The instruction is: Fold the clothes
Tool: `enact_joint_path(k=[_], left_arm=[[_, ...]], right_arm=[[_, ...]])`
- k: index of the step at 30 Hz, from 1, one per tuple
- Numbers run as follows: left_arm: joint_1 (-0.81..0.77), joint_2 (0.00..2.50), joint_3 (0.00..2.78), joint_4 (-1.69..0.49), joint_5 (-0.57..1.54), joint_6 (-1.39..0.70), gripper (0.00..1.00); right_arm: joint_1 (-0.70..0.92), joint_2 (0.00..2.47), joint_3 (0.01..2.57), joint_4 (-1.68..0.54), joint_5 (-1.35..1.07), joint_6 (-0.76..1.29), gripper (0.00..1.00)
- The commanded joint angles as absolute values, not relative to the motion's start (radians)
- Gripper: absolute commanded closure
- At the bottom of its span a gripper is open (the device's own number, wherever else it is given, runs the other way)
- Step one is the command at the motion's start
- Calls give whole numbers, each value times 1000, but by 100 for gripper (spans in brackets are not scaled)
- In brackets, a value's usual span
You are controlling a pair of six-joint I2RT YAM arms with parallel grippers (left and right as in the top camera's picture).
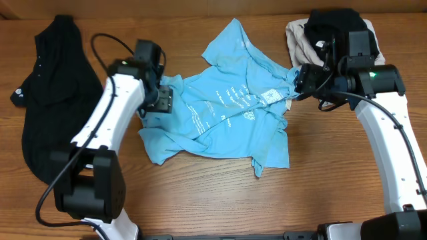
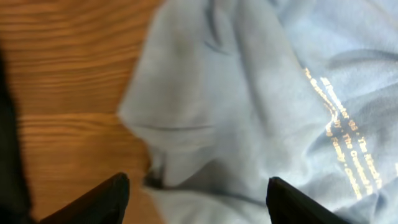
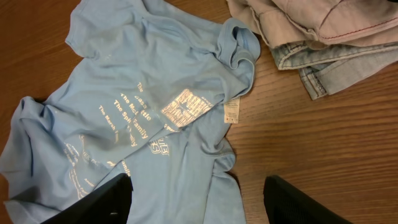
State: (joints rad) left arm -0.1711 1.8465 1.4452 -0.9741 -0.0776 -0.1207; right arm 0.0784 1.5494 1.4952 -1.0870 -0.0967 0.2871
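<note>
Item: light blue T-shirt (image 1: 220,107), crumpled, mid-table (image 1: 200,207), flanked by both arms.

Detail: the long axis appears to run left to right across the table, printed lettering (image 3: 127,118) face up, one sleeve thrown toward the far edge. A black shirt (image 1: 50,87) lies well apart at far left, and a heap of other garments (image 1: 297,33) lies at far right, just beside the collar. The left gripper (image 1: 163,100) is at the shirt's left edge, jaws spread wide above the fabric, with nothing between them. The right gripper (image 1: 297,79) is at the collar end, jaws likewise apart and holding nothing. The neck label (image 1: 270,95) is nearest the right gripper. Judgement: each arm has its own end within reach, so the shirt lies inward of both.
</note>
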Motion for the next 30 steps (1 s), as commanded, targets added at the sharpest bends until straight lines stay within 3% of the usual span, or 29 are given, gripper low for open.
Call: enact_joint_path(k=[1, 10, 22, 30], left_arm=[[-202, 1862, 1355, -885, -64, -77, 32], [-227, 1935, 1295, -809, -204, -67, 44], [-229, 2005, 1295, -806, -300, -68, 50], [-229, 2005, 1304, -799, -300, -75, 75]], right_arm=[[78, 1538, 1491, -1086, -86, 284, 28], [78, 1555, 1491, -1089, -86, 284, 29], [77, 1557, 1491, -1085, -86, 284, 29], [77, 1557, 1491, -1078, -86, 284, 29]])
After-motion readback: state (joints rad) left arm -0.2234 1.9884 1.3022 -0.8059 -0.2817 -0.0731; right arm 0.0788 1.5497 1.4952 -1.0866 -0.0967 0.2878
